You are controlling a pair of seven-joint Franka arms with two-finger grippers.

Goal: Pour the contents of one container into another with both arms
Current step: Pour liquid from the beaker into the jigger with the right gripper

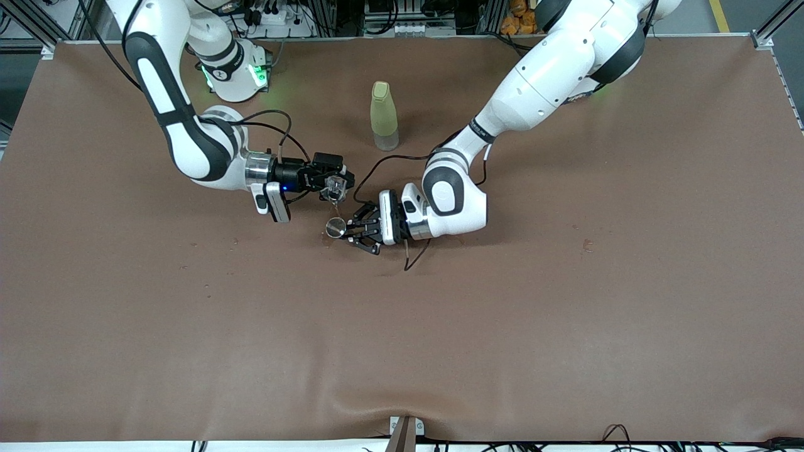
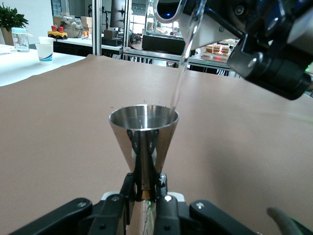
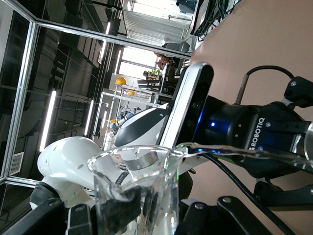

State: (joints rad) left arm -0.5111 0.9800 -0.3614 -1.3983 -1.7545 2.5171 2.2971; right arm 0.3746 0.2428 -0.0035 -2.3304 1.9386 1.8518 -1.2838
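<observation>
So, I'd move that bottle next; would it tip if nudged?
Likely. The bottle stands tall and slim on a small base, so a push up high could topple it. It looks like light plastic, and once down it would probably roll.

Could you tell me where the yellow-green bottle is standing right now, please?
In the front view the bottle stands upright on the brown table, mid-table near the arms' bases, farther from the camera than the metal cup and both pincers.

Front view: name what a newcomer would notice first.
Mid-table, the right gripper tips a clear glass beaker, and a thin stream of water falls into the steel jigger held upright by the left gripper. A pale green bottle stands alone, farther from the camera.
</observation>
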